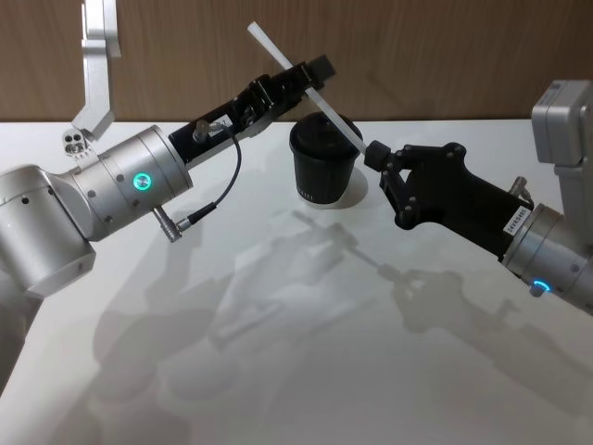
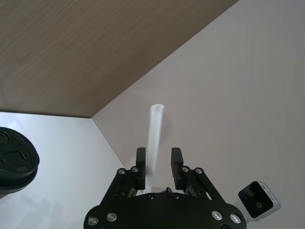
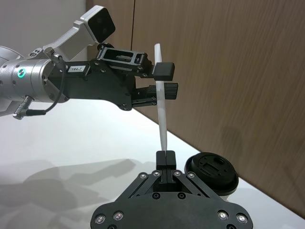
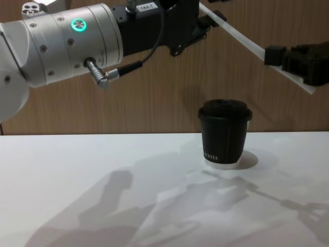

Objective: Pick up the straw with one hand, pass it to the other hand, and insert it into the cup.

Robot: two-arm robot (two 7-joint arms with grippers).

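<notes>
Both arms meet at the straw above the cup.
Right claw pinches the tilted straw's lower end; left claw reaches in opposite, fingers apart, straddling its upper part.

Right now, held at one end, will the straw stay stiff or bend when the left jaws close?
Probably stiff: the straw runs straight, without sag, from the right gripper up between the left gripper's open jaws. It looks thin and light, so a hard squeeze might flatten it.
</notes>
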